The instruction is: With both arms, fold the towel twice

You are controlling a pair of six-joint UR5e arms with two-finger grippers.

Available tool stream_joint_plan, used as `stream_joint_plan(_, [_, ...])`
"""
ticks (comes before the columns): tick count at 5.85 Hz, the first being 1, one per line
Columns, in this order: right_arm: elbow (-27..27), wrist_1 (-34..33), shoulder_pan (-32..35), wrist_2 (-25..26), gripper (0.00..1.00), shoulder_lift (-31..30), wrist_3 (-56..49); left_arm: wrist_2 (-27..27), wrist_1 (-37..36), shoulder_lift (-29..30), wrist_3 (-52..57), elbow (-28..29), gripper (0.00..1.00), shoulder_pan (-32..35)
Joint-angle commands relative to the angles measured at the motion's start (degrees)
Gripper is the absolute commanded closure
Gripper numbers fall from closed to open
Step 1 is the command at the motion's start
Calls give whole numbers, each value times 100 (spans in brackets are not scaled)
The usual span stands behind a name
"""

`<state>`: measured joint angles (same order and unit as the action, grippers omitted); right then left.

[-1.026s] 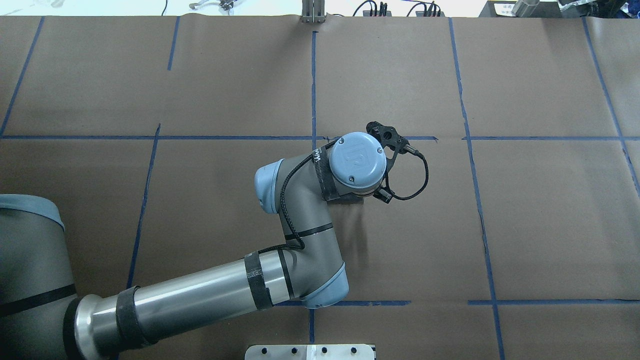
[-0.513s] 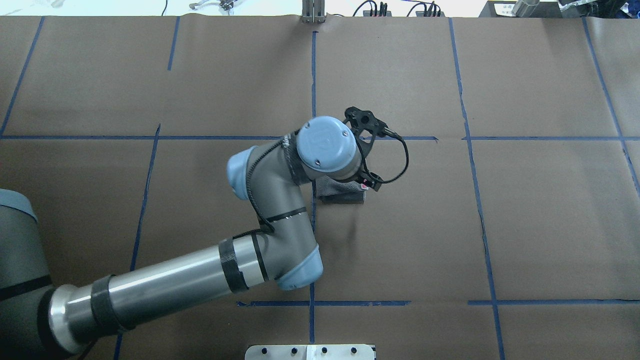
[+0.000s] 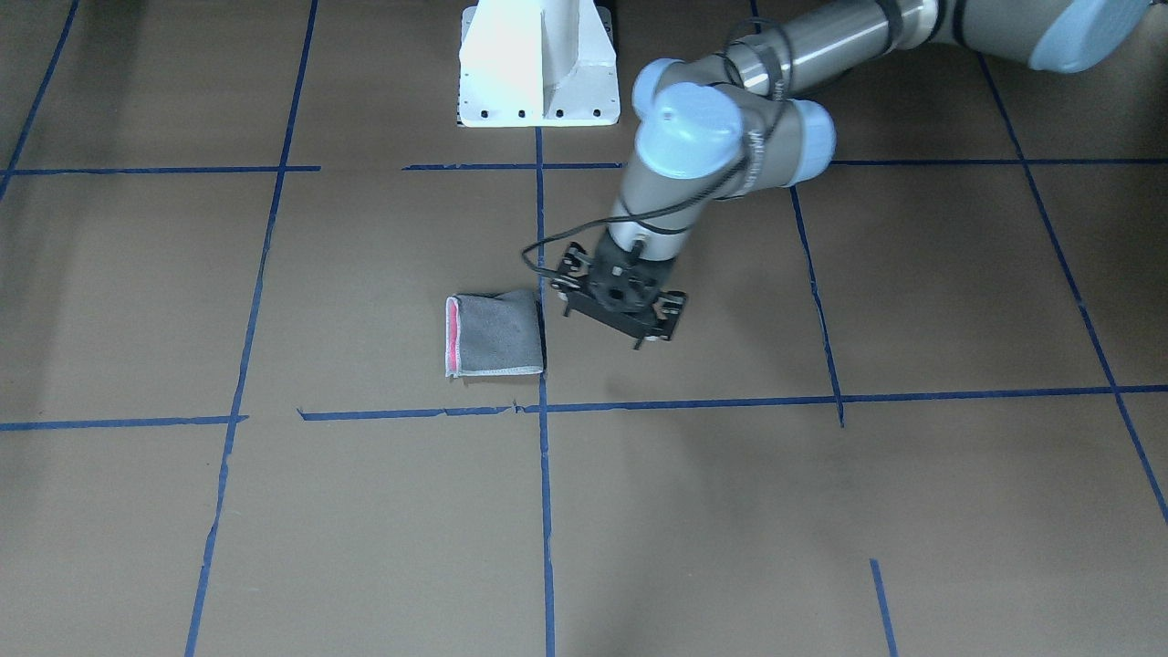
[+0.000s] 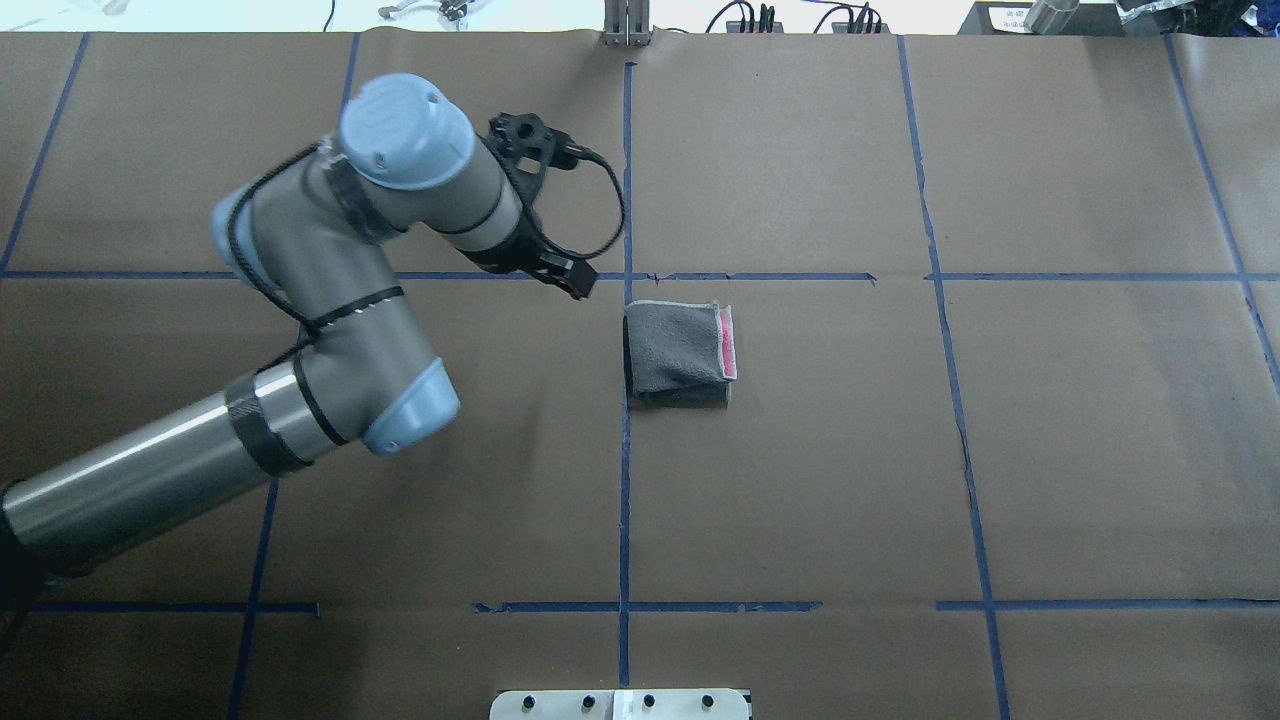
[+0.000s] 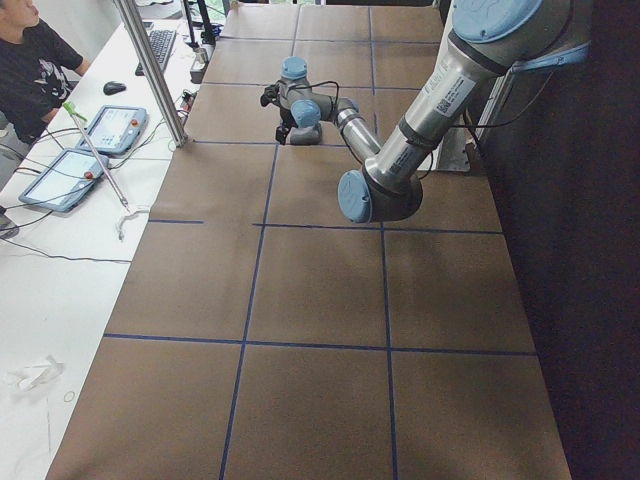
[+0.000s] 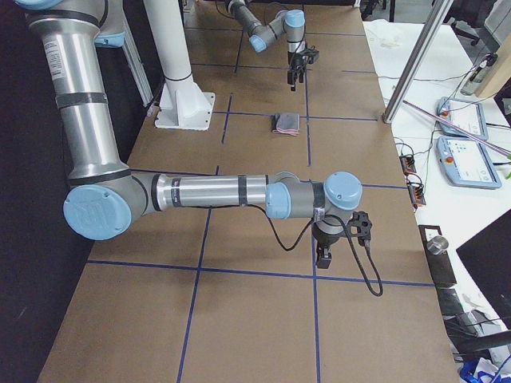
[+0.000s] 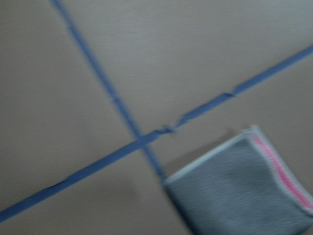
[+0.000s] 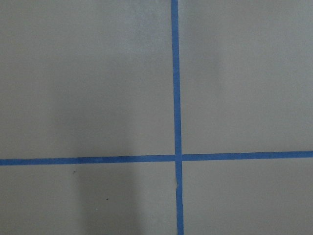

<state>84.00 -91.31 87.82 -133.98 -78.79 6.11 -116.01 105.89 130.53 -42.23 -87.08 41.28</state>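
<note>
Towel (image 4: 675,345) lies flat on the table (image 4: 1050,450), about mid-table, folded to a small rectangle, grey face up. In the overhead view a pink strip runs down its 3 o'clock edge and whitish edging along its 12 o'clock edge. Its 9 o'clock edge sits on the centre tape line (image 4: 624,480), and the whole towel is at 5 o'clock of the tape crossing (image 4: 626,277). Left claw (image 4: 556,268) is clear of it, no contact. Overhead, the towel is at 4 o'clock from the claw with bare paper (image 4: 600,330) between. The front-facing view puts the towel at 8 o'clock of the claw, just beside it. The claw points down and looks raised off the table. Its fingers are spread wide open. Left wrist view is blurred: towel corner at its 4 o'clock, tape crossing near centre. Right arm (image 6: 207,191) shows only in the right-side view, stretched low over the table. The right claw (image 6: 322,254) points down near another tape cross, well apart from the towel, which sits at 12 o'clock from it in that view. Its state: wide open too. Right wrist view shows only paper and crossed tape. White pedestal (image 3: 538,73) is at 12 o'clock in the front-facing view.
</note>
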Motion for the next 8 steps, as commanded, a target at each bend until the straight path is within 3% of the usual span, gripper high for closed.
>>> stream_joint_plan(1, [-16,-141,-107,12,0,249,57,-1303,-33,-744,39,-186,0,1095])
stream_joint_plan(4, [2,-159,-186,3,0,320,75,-1976,19,-1957,680,-230,0,2319])
stream_joint_plan(5, [-33,-159,-291,21,0,355,84,-2613,28,-2239,1012,-230,0,2897])
stream_joint_plan(7, [-33,-159,-344,21,0,355,92,-2585,143,-3327,3088,-161,0,3577])
stream_joint_plan(8, [-24,-150,-344,4,0,295,92,-2585,195,-3819,3368,-56,0,3815])
